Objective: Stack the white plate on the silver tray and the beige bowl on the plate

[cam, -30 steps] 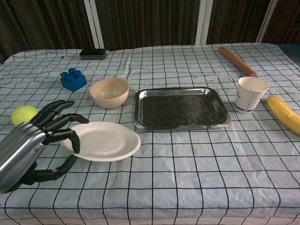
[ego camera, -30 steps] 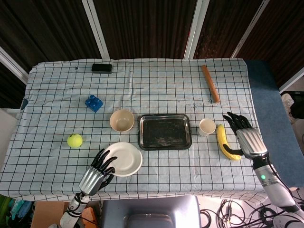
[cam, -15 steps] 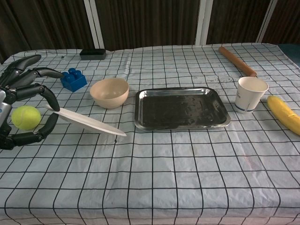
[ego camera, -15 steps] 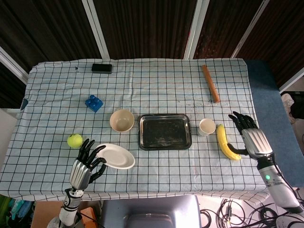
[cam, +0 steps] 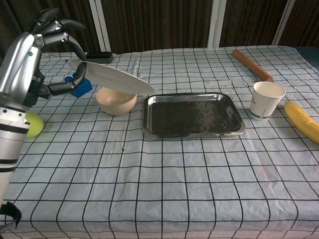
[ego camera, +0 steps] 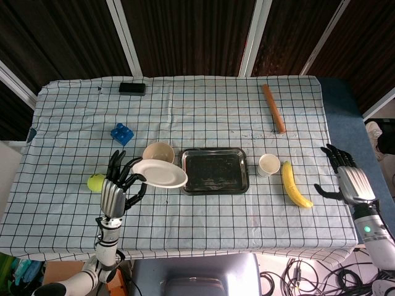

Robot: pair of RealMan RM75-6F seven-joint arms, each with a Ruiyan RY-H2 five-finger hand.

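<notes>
We see the left hand (cam: 35,55) gripping the white plate (cam: 112,77) by its left edge, fingers (cam: 60,37) curled over the top and the thumb underneath, and the plate is held in the air, tilted with its far right rim lower. In the chest view it hangs above the beige bowl (cam: 116,101), partly hiding it, and its right rim reaches near the left edge of the silver tray (cam: 192,115) without touching it. The tray lies bare on the checked tablecloth (cam: 199,179), just right of the bowl. In the head view the right hand (ego camera: 352,182) sits well apart at the table's right edge, fingers spread and holding nothing, to the right of the banana (ego camera: 292,185). A paper cup (ego camera: 269,164) stands between the tray and the banana.
</notes>
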